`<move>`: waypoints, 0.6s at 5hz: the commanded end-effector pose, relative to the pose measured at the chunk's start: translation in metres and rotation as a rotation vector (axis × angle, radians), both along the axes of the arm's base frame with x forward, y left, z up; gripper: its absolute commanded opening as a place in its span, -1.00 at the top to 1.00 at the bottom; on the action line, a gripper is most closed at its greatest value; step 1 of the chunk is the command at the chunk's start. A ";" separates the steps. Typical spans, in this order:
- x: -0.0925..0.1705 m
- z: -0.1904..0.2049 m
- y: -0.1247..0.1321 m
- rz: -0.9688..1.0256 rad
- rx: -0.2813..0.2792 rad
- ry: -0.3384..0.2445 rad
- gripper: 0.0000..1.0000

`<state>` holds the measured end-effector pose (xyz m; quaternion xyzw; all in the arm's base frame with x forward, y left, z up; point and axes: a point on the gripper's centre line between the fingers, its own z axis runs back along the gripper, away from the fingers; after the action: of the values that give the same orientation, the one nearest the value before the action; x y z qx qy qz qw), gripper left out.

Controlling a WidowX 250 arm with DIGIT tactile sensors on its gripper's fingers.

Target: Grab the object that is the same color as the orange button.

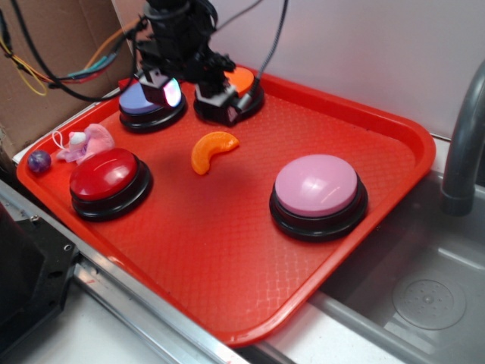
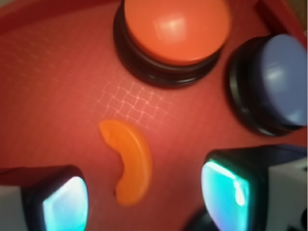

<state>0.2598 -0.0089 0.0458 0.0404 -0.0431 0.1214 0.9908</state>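
Observation:
The object, a small glossy orange crescent (image 1: 213,149), lies flat on the red tray (image 1: 409,129) near its middle. In the wrist view the crescent (image 2: 130,161) has its lower end between my two fingers, closer to the left one and touching neither. The orange button (image 1: 244,78) stands at the tray's back, largely hidden by my arm; the wrist view shows its dome (image 2: 175,26) cut off by the top edge. My gripper (image 1: 191,97) hangs open above the tray's back, between the blue and orange buttons, holding nothing (image 2: 147,197).
A blue button (image 1: 140,102) sits back left, a red button (image 1: 104,174) front left and a pink button (image 1: 316,186) right of centre. A pink toy (image 1: 87,142) and a purple ball (image 1: 39,160) lie by the left rim. A sink (image 1: 432,296) and a grey pipe (image 1: 462,152) are right.

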 end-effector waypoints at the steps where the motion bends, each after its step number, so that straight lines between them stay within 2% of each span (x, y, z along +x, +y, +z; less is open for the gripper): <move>1: 0.015 -0.021 0.004 0.004 0.015 -0.011 -1.00; 3: 0.003 -0.036 0.006 0.014 0.017 0.015 -1.00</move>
<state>0.2616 -0.0069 0.0075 0.0498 -0.0313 0.1258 0.9903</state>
